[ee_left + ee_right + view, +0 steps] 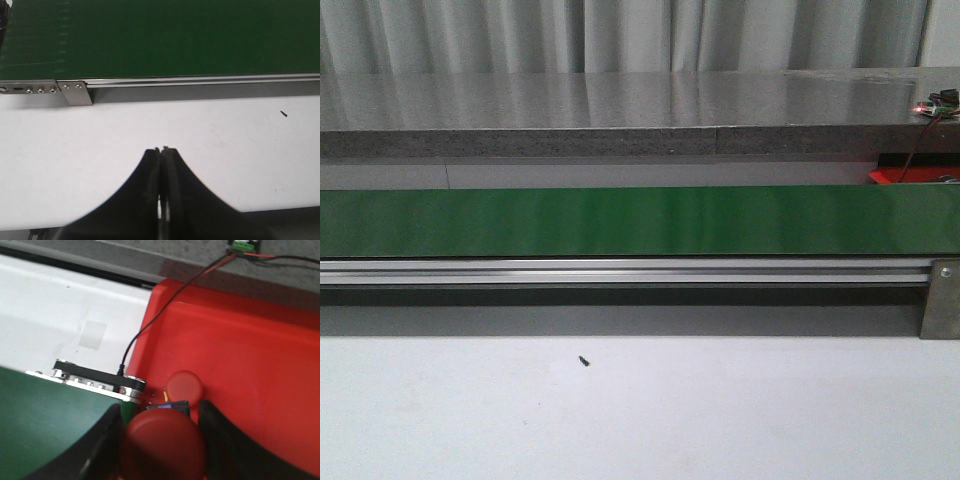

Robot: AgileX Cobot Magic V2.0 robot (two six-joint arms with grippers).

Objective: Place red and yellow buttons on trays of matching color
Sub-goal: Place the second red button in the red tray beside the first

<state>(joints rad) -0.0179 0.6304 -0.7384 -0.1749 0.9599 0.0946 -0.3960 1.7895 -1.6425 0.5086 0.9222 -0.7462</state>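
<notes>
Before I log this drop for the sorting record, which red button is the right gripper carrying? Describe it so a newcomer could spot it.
Find the red tray past the end of the green conveyor belt. Over its near corner, the right gripper grips a large red button between its fingers. A second red button already lies loose in the tray; the carried one is nearer the camera and flanked by the black fingers.

A white tabletop (pixel 640 420) spreads across the foreground, bare except for a tiny dark speck (pixel 584 361) left of centre. A green conveyor belt (pixel 620 221) in an aluminium frame (pixel 620 272) runs across its far side. Beyond the belt's right end a red tray (pixel 250 355) sits holding a red button (pixel 184 385).
</notes>
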